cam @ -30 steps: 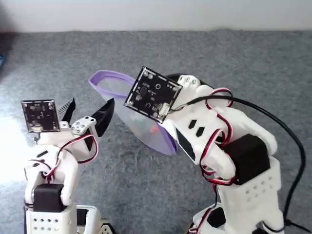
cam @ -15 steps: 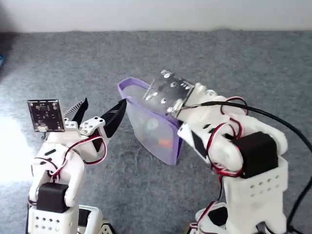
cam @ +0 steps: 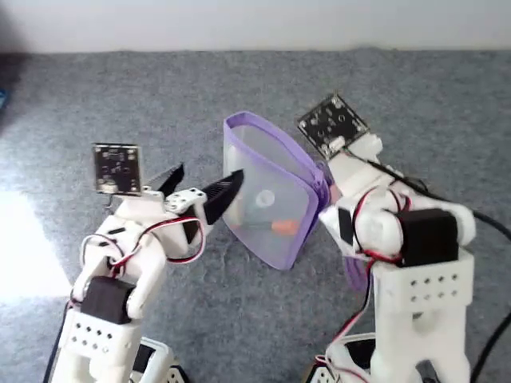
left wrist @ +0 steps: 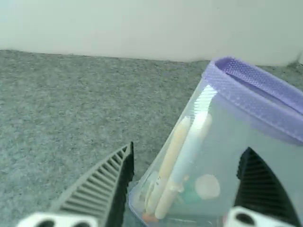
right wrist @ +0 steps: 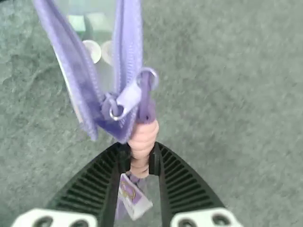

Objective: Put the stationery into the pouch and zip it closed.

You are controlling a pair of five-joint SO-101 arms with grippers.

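Right gripper [right wrist: 139, 153] clamped on the peach zipper pull [right wrist: 142, 135]. Left gripper [left wrist: 188, 161] wide open astride the upright pouch [cam: 271, 203], holding nothing. Stationery [left wrist: 175, 161] inside. Risk: unbraced, the pouch follows the pull and the zip stalls.

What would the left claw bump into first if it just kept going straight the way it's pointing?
Most likely the pouch. The open left gripper points straight at its clear side, which sits close ahead, though the exact depth is hard to judge.
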